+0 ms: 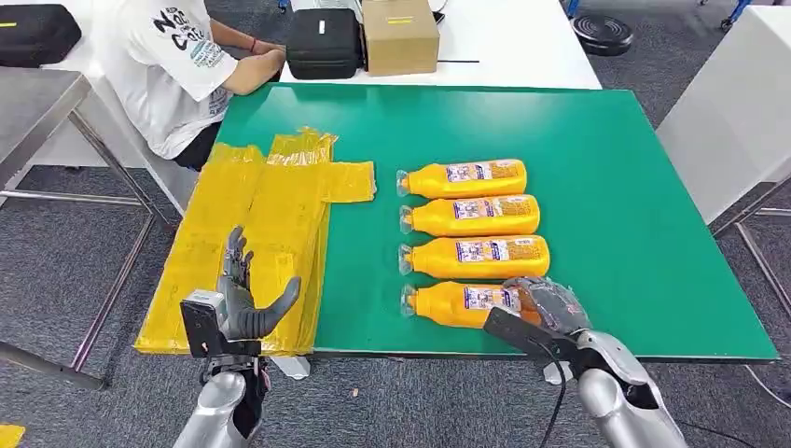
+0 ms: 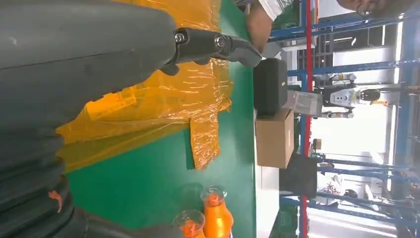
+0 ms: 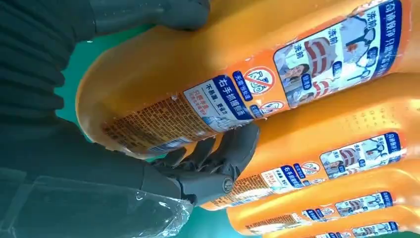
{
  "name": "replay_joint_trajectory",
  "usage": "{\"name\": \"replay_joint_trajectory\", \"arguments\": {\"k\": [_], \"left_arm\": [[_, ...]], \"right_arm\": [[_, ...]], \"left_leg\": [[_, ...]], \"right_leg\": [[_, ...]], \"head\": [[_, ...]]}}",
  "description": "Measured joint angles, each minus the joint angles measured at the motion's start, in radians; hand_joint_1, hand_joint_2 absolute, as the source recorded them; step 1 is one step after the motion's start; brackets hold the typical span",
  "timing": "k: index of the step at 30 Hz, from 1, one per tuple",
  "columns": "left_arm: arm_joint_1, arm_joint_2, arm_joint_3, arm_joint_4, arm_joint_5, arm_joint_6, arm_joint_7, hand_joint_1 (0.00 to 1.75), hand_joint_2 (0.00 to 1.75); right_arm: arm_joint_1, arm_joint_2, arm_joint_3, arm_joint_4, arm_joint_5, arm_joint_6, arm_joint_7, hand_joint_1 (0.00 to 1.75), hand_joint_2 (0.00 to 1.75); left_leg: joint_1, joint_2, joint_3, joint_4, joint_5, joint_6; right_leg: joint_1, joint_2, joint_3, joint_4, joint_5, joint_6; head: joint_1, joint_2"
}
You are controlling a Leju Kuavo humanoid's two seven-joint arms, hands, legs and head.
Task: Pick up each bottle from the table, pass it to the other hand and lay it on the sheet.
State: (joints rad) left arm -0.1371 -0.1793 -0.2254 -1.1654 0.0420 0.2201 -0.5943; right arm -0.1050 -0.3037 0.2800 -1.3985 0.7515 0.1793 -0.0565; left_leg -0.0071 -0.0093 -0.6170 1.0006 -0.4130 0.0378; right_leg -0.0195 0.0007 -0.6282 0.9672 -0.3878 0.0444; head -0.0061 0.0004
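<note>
right hand (image 1: 548,306) fingers (image 3: 225,148) wrapping nearest bottle (image 1: 457,303), label legible up close

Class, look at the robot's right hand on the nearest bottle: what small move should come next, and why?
Probably lift. The right hand already has its fingers wrapped around the nearest bottle, which lies on the green table, while the left hand hovers open over the yellow sheet, ready to receive.
</note>
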Motion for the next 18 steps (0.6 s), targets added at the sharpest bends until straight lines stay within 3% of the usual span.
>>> {"name": "replay_joint_trajectory", "arguments": {"k": [5,8,9,11,12,18], "left_arm": [[0.000,0.000,0.005,0.005,0.000,0.000,0.000,0.00,1.75],[0.000,0.000,0.009,0.005,0.000,-0.001,0.000,0.00,1.75],[0.001,0.000,0.010,0.005,0.000,-0.002,0.000,0.00,1.75],[0.001,0.000,0.011,0.005,0.000,-0.002,0.000,0.00,1.75],[0.002,0.001,0.011,0.005,0.000,-0.002,0.000,0.00,1.75],[0.004,0.003,0.012,0.005,0.002,-0.005,0.002,0.00,1.75]], "right_arm": [[-0.004,-0.002,0.002,0.005,-0.002,0.003,0.000,1.55,1.75],[-0.006,-0.002,0.002,0.008,-0.003,0.003,0.000,1.36,1.75],[-0.006,-0.002,0.002,0.008,-0.003,0.005,-0.001,0.65,1.75],[-0.008,-0.002,0.002,0.009,-0.006,0.007,-0.001,0.58,1.75],[-0.010,-0.003,0.002,0.010,-0.007,0.011,-0.001,0.30,1.75],[-0.018,-0.008,0.010,0.028,-0.009,0.026,-0.002,0.23,1.75]], "left_leg": [[0.000,0.000,0.001,0.000,0.000,0.000],[0.000,0.000,0.001,0.000,0.000,0.000],[0.000,0.000,0.001,0.000,0.000,0.000],[0.000,0.000,0.001,0.000,0.000,0.000],[0.000,0.000,0.001,0.000,0.000,0.000],[0.000,0.000,0.001,0.000,0.000,0.000]], "right_leg": [[0.000,0.000,0.001,0.000,0.000,0.000],[0.000,0.000,0.001,0.000,0.000,0.000],[0.000,0.000,0.001,0.000,0.000,0.000],[0.000,0.000,0.001,0.000,0.000,0.000],[0.000,0.000,0.002,0.000,0.000,0.000],[0.000,0.000,0.002,0.000,0.000,0.000]], "head": [[0.000,0.000],[0.000,0.000],[0.000,0.000],[0.000,0.000],[0.000,0.000],[0.000,0.000]]}}
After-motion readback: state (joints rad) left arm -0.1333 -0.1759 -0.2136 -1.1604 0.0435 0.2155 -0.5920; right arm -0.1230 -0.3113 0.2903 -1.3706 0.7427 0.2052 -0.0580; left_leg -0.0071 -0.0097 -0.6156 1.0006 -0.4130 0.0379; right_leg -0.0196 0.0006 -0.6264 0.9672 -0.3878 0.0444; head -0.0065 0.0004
